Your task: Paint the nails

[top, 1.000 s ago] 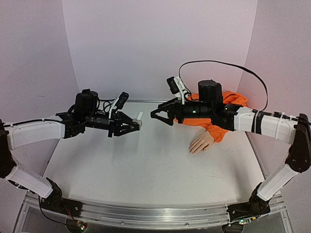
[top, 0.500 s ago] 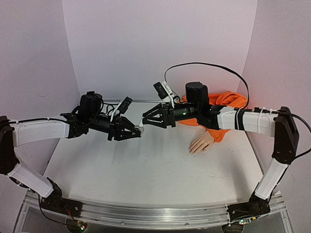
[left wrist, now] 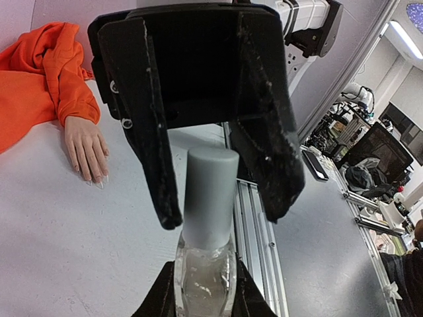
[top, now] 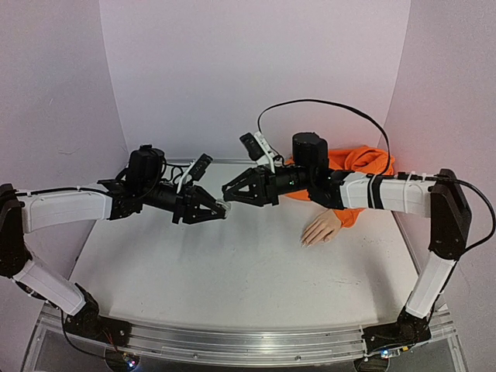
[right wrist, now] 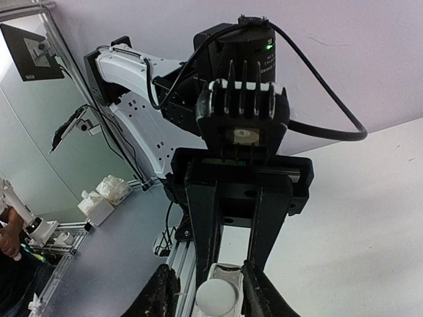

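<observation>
While both arms meet in mid-air over the tabletop, the left end effector is clamped on the small clear bottle, whose btm is cut off by the left wrist view's edge. The right end effector has its jaws apart, straddling the grey cap w/ a gap each side. From the top the bottle's barely a speck. The mannequin hand lies flat on the tabletop's right side, well apart from both. Its orange sleeve is partly hidden behind the right arm. The nails are just pale tips in the left wrist view, too small to tell if painted.
</observation>
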Tool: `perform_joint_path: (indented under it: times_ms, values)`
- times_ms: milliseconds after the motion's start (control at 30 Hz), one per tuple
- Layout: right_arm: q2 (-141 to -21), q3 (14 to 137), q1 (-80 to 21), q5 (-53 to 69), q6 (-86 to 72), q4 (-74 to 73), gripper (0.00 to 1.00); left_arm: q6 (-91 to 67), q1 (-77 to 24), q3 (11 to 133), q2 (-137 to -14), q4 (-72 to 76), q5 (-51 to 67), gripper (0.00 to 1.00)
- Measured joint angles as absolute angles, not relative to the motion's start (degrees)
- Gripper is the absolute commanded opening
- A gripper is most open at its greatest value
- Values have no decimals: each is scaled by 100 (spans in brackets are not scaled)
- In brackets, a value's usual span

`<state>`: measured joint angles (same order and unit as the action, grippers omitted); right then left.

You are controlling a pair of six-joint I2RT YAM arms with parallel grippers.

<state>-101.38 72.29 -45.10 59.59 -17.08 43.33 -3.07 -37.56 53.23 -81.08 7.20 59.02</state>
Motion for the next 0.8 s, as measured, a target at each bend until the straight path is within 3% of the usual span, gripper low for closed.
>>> perform_joint_path:
  times_ms: [267, 500, 667, 800]
  values:
    - [-10261, 7319, -4543, 6045, -1813, 4390, 0, -307, -3774, 5323, -8108, 760, 6014, 0]
    - [-10298, 7273, -4600, 5870, -1789, 4593, 0, -296, -3771, 5321, -7985, 642, 5793, 0]
    - [-10313, 7236, -4685, 5017, -1977, 4840, 0, -325, -3824, 5310, -7634, 349, 4609, 0]
    - [-10381, 7306, -4895, 3516, -2438, 4648, 0, -10, -4049, 5312, -7511, 102, 3059, 0]
